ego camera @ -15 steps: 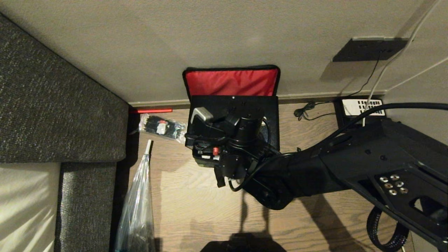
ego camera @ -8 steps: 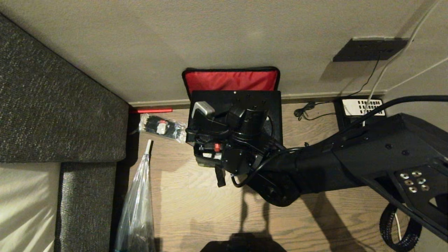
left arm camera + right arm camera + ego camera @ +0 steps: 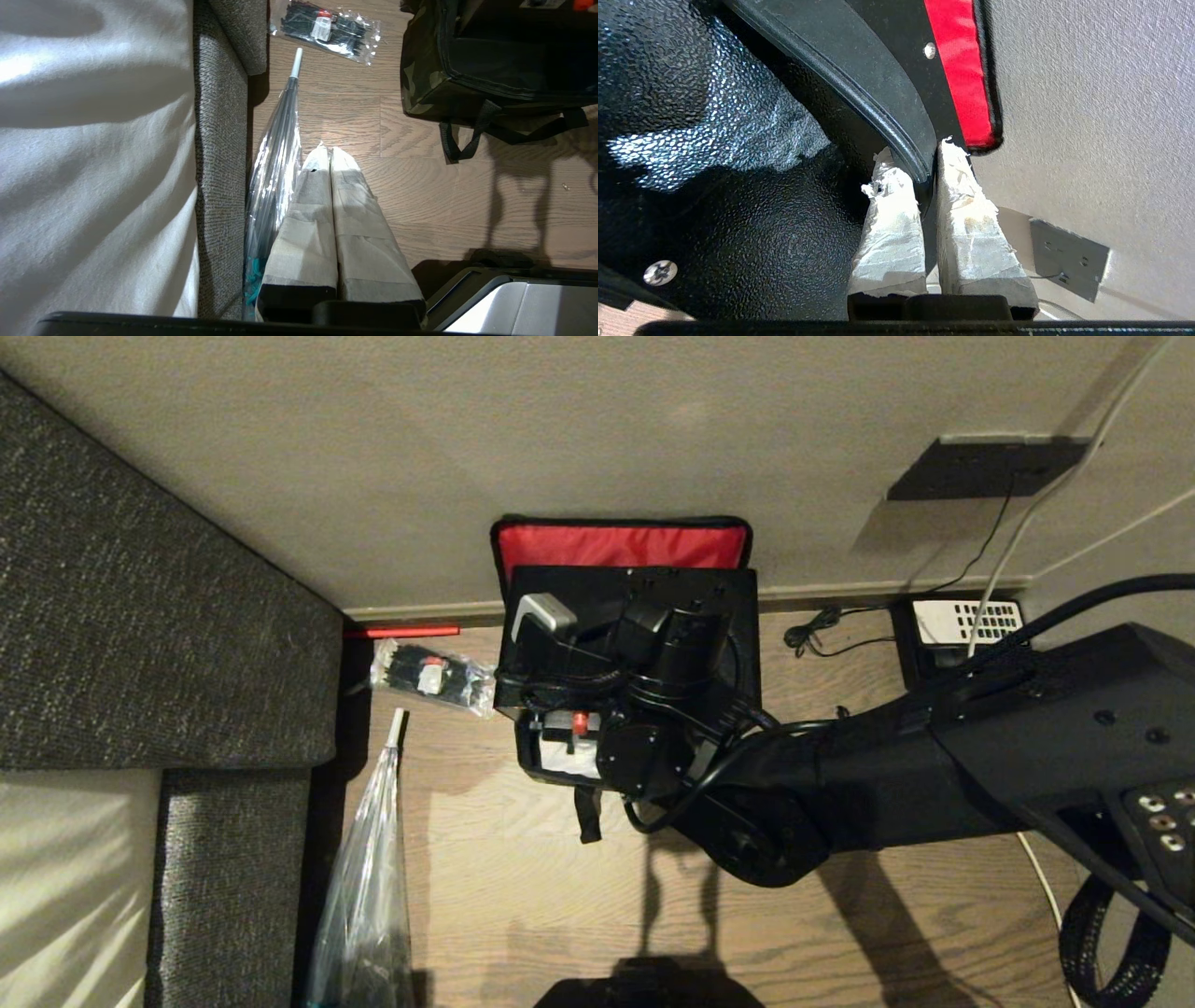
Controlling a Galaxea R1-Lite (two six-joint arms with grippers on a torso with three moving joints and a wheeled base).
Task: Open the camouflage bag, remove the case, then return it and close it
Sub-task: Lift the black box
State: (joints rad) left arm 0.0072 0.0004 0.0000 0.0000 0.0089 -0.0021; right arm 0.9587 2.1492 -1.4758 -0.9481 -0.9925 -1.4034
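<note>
Gripping the curved handle of the flat black rectangular case (image 3: 752, 196) above the open camouflage bag (image 3: 420, 79), your right gripper (image 3: 924, 163) risks it slipping and falling.

Right pincer (image 3: 924, 158) clamped tight, arm stretched forward; left pincer (image 3: 331, 156) closed, parked.
</note>
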